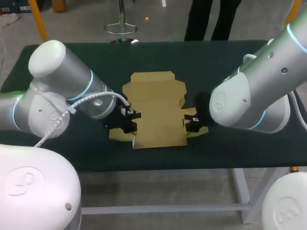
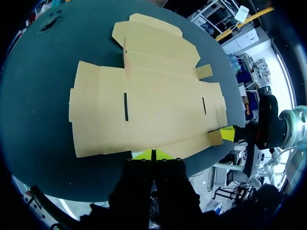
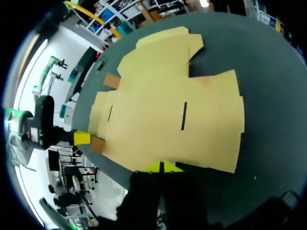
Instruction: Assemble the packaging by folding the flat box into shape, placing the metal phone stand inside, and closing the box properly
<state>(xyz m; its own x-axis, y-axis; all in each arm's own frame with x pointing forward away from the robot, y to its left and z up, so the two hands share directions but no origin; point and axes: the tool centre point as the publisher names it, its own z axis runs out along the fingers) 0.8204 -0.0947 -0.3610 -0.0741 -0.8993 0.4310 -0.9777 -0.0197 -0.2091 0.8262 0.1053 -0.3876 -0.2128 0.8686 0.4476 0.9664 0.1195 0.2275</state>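
1. Head view: the box is still a flat sheet in the middle of the table, with its long axis running away from the robot and the lid end on the far side. The left gripper is at the left edge of the near half and the right gripper is at the right edge. They face each other across the short axis, about equally close, so neither arm looks better placed. You can't read the fingers from up here, and there's no phone stand anywhere in view.

2. Left wrist view: the left gripper has its yellow tips pressed together with the edge of the card between them. They sit right at the box edge, and the sheet spreads straight ahead of them. The right gripper shows one yellow tip at the small flap on the opposite edge.

3. Right wrist view: it's the mirror image. The right gripper is closed on the card, with its tips at the box edge and the card lying straight ahead. The left gripper is a yellow tip by the brown flap across the sheet. My guess is the side walls get folded up next, and each arm is already lined up on its own side.
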